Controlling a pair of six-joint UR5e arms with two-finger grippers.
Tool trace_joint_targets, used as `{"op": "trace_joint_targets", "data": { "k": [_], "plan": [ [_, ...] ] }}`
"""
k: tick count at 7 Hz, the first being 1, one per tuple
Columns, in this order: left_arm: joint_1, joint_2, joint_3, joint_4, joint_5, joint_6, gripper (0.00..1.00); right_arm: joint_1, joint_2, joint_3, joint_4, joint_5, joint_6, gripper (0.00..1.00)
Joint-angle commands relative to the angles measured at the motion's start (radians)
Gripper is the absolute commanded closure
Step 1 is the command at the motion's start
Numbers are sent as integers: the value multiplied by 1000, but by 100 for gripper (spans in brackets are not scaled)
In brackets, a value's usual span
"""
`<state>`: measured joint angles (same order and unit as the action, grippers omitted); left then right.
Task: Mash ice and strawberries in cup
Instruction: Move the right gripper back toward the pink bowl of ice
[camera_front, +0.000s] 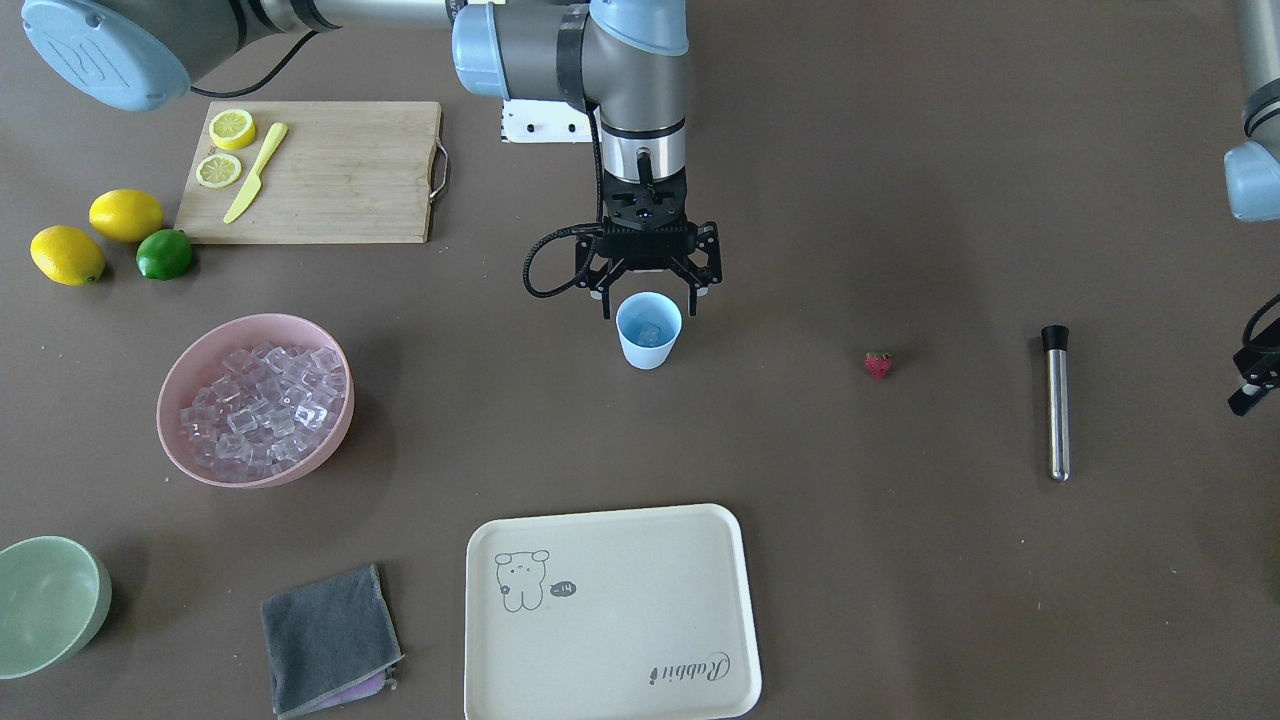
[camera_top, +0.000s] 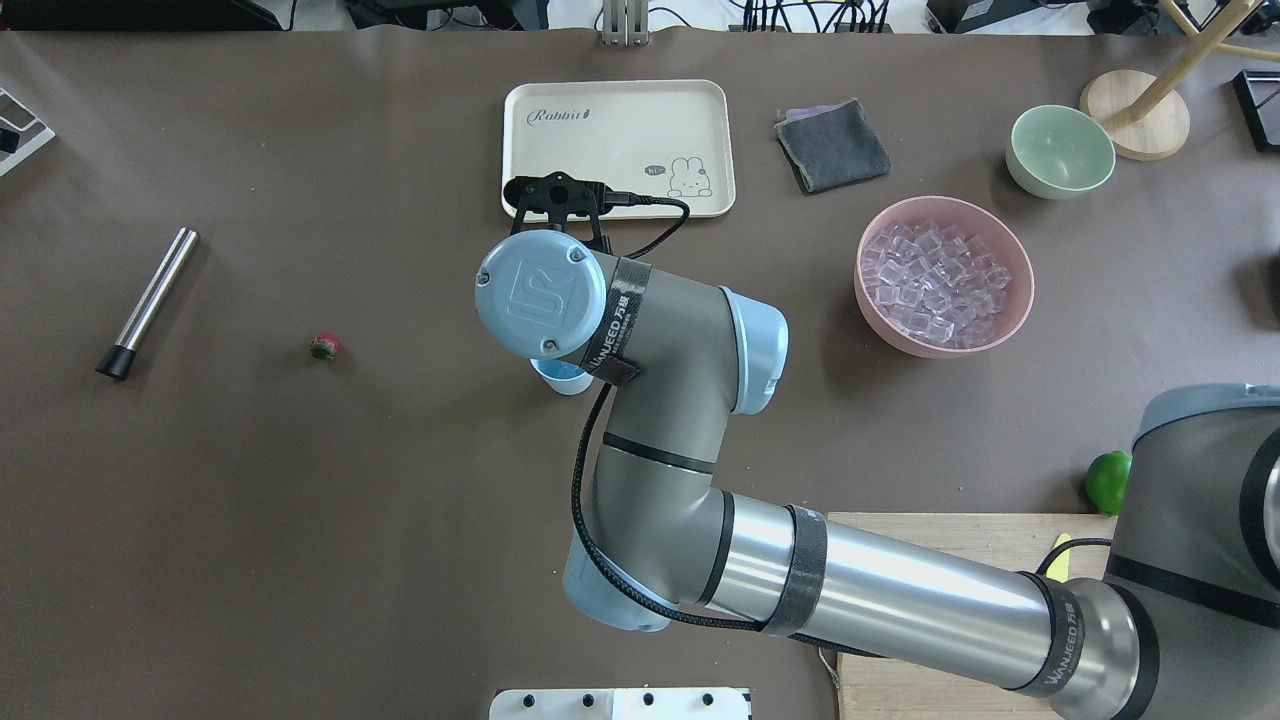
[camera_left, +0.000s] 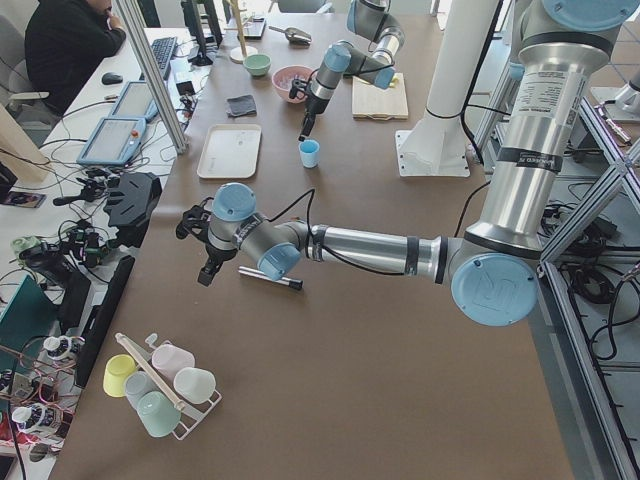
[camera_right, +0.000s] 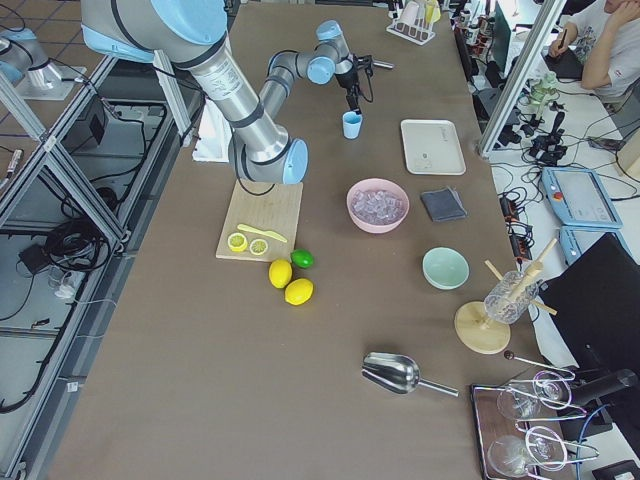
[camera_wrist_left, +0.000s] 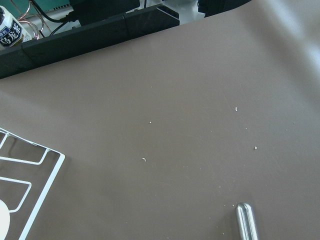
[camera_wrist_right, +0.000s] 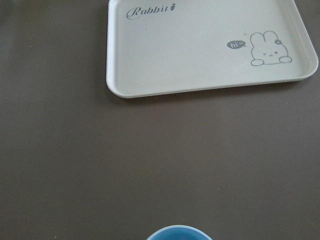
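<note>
The light-blue cup (camera_front: 649, 340) stands mid-table with a few ice cubes (camera_front: 650, 331) in it. My right gripper (camera_front: 650, 298) hangs just above its rim, open and empty, one finger on each side. In the overhead view my right arm hides most of the cup (camera_top: 562, 376). The pink bowl (camera_front: 338, 420) holds many ice cubes (camera_front: 262, 410). The strawberry (camera_front: 878, 365) lies alone on the table, apart from the cup. A steel muddler (camera_front: 1056, 400) lies beyond it. My left gripper (camera_front: 1255, 378) is cut off at the view's edge near the muddler; it is open and empty.
A cream tray (camera_front: 610, 610), a grey cloth (camera_front: 328, 638) and a pale green bowl (camera_front: 50, 600) lie on the operators' side. A cutting board (camera_front: 330, 170) holds lemon slices and a yellow knife; two lemons and a lime (camera_front: 164, 254) sit beside it.
</note>
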<state>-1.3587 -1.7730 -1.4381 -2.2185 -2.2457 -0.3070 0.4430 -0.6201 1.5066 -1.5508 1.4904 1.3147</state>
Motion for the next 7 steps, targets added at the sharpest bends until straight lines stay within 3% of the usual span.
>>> {"op": "trace_joint_targets", "data": {
  "k": [1, 7],
  "plan": [
    [1, 10, -5, -1, -2, -4, 2, 84, -7, 15, -2, 88, -55, 1],
    [1, 36, -42, -12, 0, -98, 2, 261, -116, 80, 0, 254, -257, 1]
  ]
}}
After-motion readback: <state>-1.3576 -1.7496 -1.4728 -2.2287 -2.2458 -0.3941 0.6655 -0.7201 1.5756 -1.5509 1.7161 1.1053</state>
